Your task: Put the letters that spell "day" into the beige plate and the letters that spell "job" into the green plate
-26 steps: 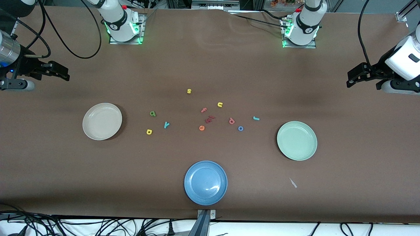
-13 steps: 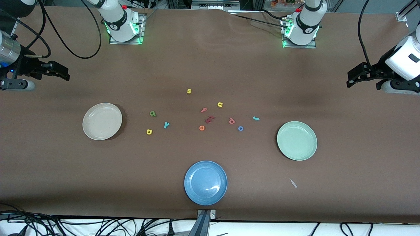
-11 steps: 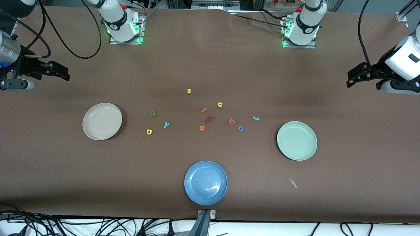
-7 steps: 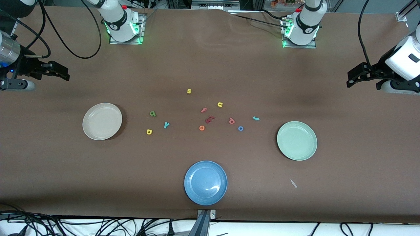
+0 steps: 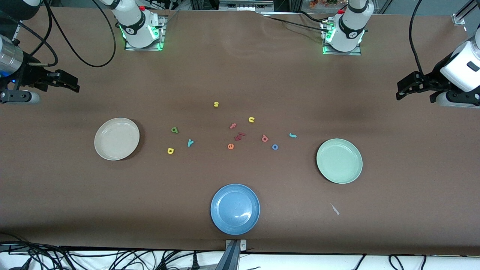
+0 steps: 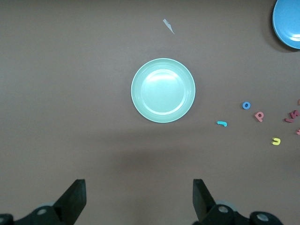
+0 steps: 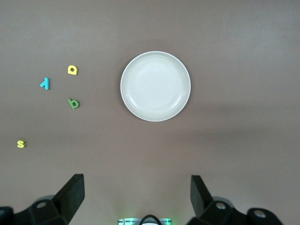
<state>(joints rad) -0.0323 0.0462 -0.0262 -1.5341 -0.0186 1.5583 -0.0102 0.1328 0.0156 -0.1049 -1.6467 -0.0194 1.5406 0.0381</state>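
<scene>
The beige plate (image 5: 116, 138) (image 7: 155, 86) lies toward the right arm's end. Beside it lie the green letter (image 5: 174, 130), the teal "y" (image 5: 190, 142) and the yellow looped letter (image 5: 170, 150). The green plate (image 5: 339, 161) (image 6: 163, 90) lies toward the left arm's end, with the teal "j" (image 5: 293, 135), blue "o" (image 5: 275, 147) and red-pink "b" (image 5: 264, 138) beside it. My right gripper (image 5: 73, 84) (image 7: 137, 194) and left gripper (image 5: 399, 91) (image 6: 139, 197) hang open and empty over the table's two ends.
A blue plate (image 5: 235, 209) sits near the front edge. Mid-table lie a yellow "s" (image 5: 216, 104), a yellow "u" (image 5: 251, 120), a pink "f" (image 5: 233, 126), dark red letters (image 5: 239, 136) and an orange "e" (image 5: 230, 146). A white scrap (image 5: 335, 209) lies nearer the camera than the green plate.
</scene>
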